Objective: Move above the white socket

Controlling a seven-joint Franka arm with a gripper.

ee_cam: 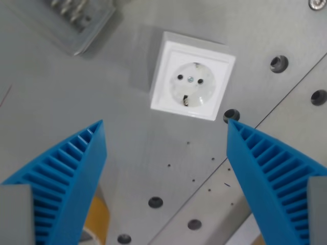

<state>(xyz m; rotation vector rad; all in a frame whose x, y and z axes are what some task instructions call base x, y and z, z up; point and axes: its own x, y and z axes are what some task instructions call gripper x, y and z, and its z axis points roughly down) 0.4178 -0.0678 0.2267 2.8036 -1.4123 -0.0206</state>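
Although the white socket point(193, 75) sits right of the middle between the two blue fingers point(71, 173) in the side-to-side sense, it lies well toward the top of the wrist view, ahead of the claw point(165, 122) and not yet under it. Spread wide, the claw carries nothing, and both ribbed fingertips end short of the socket's lower edge, with bare grey bench point(127, 143) between them. The socket is mounted flat on the bench, its square plate turned slightly clockwise in the view, the round recess with two pin holes facing up. Judging from this, the coming move turns on travel forward, up the view, with a clear sideways correction to the right. A clear plastic part point(76, 20) lies at the wrist view's upper left, well apart from that path.
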